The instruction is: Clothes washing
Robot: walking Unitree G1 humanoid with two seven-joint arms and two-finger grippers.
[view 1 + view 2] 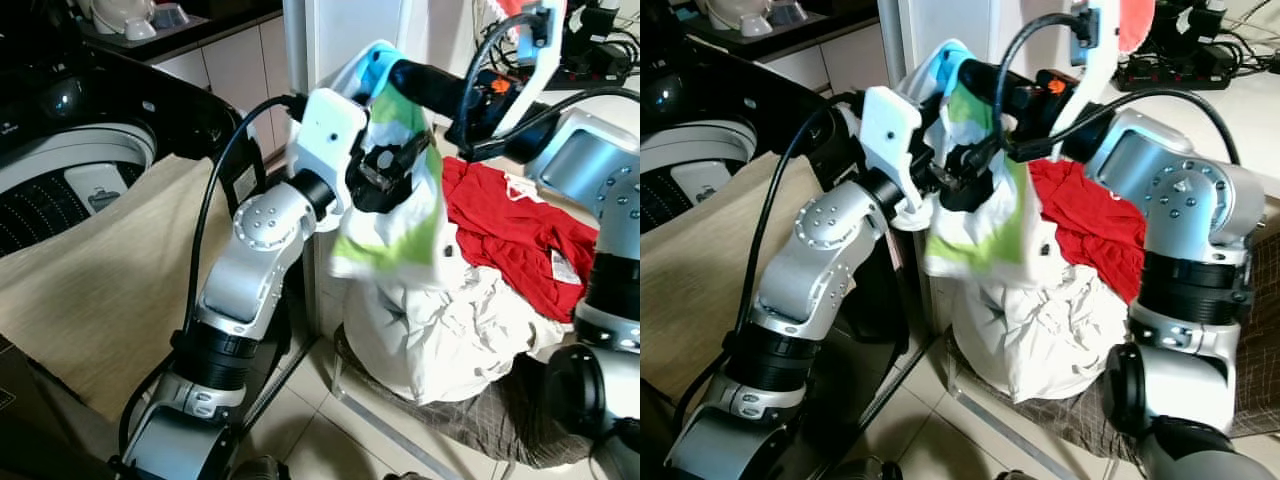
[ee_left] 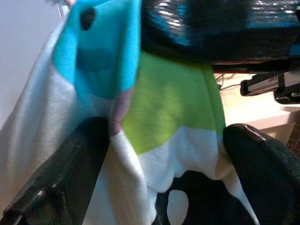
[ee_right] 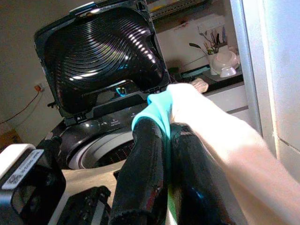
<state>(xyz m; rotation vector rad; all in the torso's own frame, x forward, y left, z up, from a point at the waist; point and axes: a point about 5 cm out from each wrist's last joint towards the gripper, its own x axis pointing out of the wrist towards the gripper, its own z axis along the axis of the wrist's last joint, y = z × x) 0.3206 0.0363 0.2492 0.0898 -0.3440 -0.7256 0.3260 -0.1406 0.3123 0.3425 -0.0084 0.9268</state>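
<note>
- I see the right claw (image 3: 159,136) raised in front of the head camera, fingers pinched tight on the top edge of a white garment (image 1: 395,215) with blue and green panels.
- The garment hangs from that pinch, lifted above the laundry pile (image 1: 450,320); its lower end is still close to the pile, and I can't tell if it touches.
- Left claw (image 2: 164,183) is up against the hanging garment at mid-height. Its fingers (image 2: 70,173) are spread wide with the cloth lying between them, not clamped.
- The pile holds a crumpled white item and a red shirt (image 1: 510,235) on top, toward my right. It sits on a dark checked cloth (image 1: 480,420) on a low support beside a white upright panel (image 1: 345,40).
- Washing machine (image 1: 60,150) is to my left, top-loading, black. Its lid (image 3: 101,51) stands open, and the drum rim (image 3: 101,150) shows in the right wrist view.
- A beige cloth (image 1: 110,280) is draped over the front of the washing machine, down toward the floor.
- Behind the machine, a dark worktop (image 3: 220,79) carries white crockery (image 3: 225,61).
- Tiled floor (image 1: 320,440) is below the pile.
</note>
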